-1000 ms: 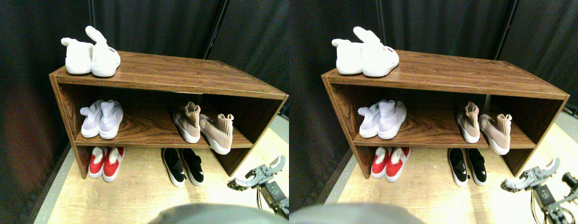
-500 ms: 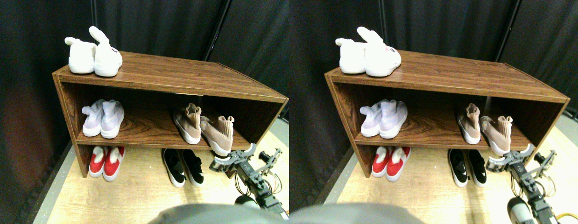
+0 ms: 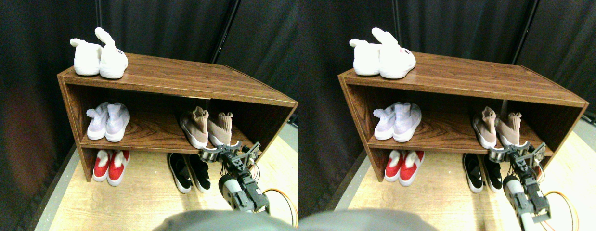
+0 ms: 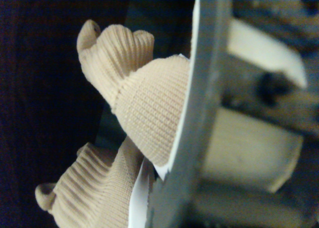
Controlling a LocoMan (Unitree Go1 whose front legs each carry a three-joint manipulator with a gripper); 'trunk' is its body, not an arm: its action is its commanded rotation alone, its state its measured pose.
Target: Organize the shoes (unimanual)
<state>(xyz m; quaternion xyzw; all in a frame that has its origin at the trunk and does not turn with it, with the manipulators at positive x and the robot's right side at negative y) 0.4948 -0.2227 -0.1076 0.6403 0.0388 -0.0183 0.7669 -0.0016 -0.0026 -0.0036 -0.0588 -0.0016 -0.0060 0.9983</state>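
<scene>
Two tan knit sneakers stand side by side on the right of the middle shelf: the left one [image 3: 194,126] and the right one [image 3: 221,130], both heel-out. My right gripper [image 3: 220,153] is at the shelf's front edge, right against the white-soled heel of the right tan sneaker. In the wrist view the gripper's grey frame presses close against that sneaker's knit heel [image 4: 149,108], with its mate [image 4: 94,193] beside it. Black slip-ons [image 3: 189,171] sit paired on the floor under the shelf, just left of my arm.
The brown wooden rack [image 3: 182,79] carries white bunny slippers [image 3: 99,57] on top at the left and lilac sneakers [image 3: 108,122] on the middle shelf's left. Red shoes [image 3: 110,166] sit on the floor below. Dark curtains hang behind; light wood floor lies in front.
My gripper rose from the floor at the lower right to the shelf's front edge. The right tan sneaker went from askew and overhanging to straight beside its mate.
</scene>
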